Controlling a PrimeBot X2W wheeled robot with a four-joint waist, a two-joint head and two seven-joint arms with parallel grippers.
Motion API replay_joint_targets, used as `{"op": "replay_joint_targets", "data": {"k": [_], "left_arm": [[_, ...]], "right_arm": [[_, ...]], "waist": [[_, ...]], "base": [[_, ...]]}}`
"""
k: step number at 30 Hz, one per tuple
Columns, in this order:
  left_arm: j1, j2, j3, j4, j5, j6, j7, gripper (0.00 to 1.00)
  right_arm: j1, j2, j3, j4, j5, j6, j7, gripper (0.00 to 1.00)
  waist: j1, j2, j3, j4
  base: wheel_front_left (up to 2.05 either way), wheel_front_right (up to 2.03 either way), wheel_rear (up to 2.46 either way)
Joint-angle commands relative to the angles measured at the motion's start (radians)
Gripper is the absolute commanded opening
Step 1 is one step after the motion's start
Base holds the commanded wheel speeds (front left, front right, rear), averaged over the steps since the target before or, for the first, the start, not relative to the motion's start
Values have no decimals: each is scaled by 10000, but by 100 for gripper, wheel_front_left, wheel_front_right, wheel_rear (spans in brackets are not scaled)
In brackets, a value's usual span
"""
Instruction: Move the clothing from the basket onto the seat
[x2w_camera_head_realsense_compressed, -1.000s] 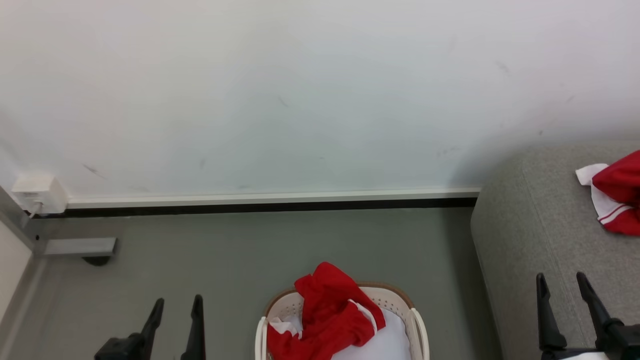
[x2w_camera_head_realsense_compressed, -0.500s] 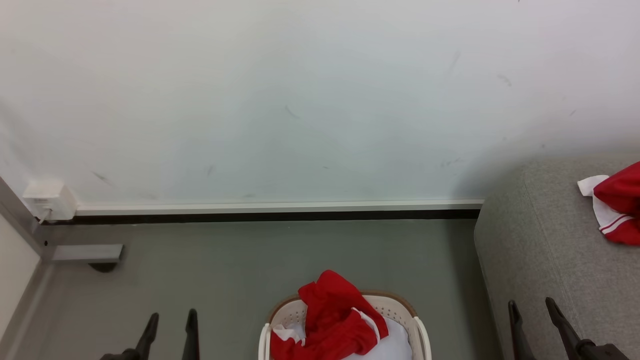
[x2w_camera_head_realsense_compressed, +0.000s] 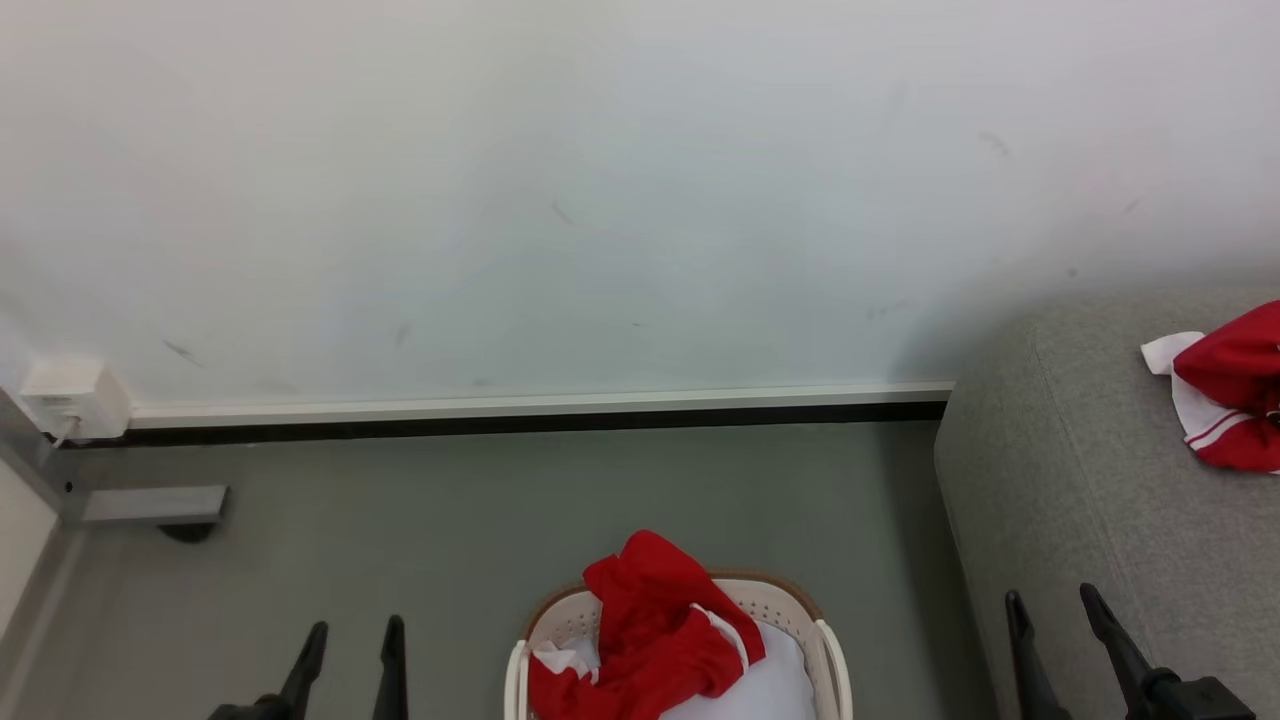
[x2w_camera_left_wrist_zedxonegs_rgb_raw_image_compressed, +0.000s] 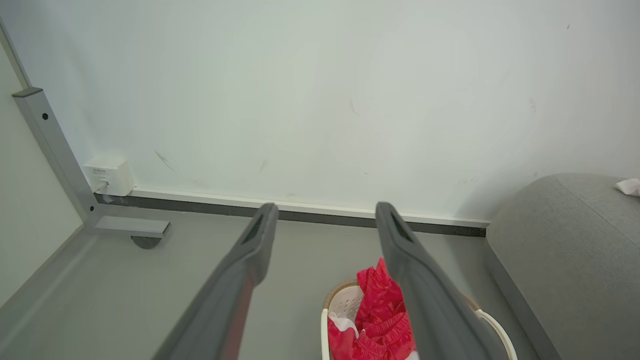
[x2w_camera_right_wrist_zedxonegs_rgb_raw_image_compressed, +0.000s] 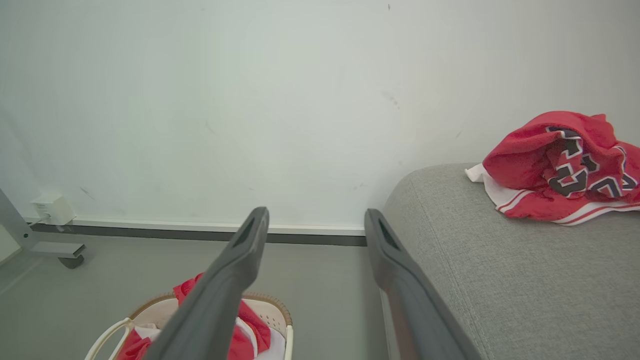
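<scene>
My head camera bobbed over the last second and settled back about where it was, so the room itself has not moved. What has changed is my right gripper, which has sunk lower in the head view and slid left, toward the edge of the seat and the basket. Its jaws stand wide apart with nothing between them. The left gripper is likewise spread and empty, a touch lower than before. One red garment already lies on the seat, well apart from both arms (that one I count as delivered). The remaining clothing is heaped in the basket, rising over its far rim, on a pale white cushion. I read this as the return leg, with a reach down into the basket next.
</scene>
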Motion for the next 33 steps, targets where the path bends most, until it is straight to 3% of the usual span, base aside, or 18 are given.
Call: {"op": "replay_joint_targets", "data": {"k": [1, 11, 21, 27, 33], "left_arm": [[-114, -17, 16, 38, 117, -45, -3, 100], [-1836, 245, -967, 1045, 724, -534, -2, 100], [-5038, 1318, -3489, 2849, 1875, -780, 1698, 100], [-6422, 1943, -5142, 3980, 1501, -782, 2837, 100], [-7483, 2236, -5854, 5032, 1060, -784, 3651, 100]], "right_arm": [[-120, -39, -22, -44, 41, -25, -1, 100], [-884, -35, -104, -454, 192, -25, -1, 100], [-2250, -27, 112, -1220, 1076, -25, -1, 100], [-2794, -27, 422, -1634, 1661, -25, -1, 100], [-3122, -24, 579, -1990, 2165, -25, -1, 100]], "waist": [[0, 0, 94, -116], [0, 0, 1676, -966], [0, 0, 4412, -2114], [0, 0, 5642, -2651], [0, 0, 6651, -3085]], "base": [[0, 0, 0], [0, 0, 0], [0, 0, 0], [0, 0, 0], [0, 0, 0]]}}
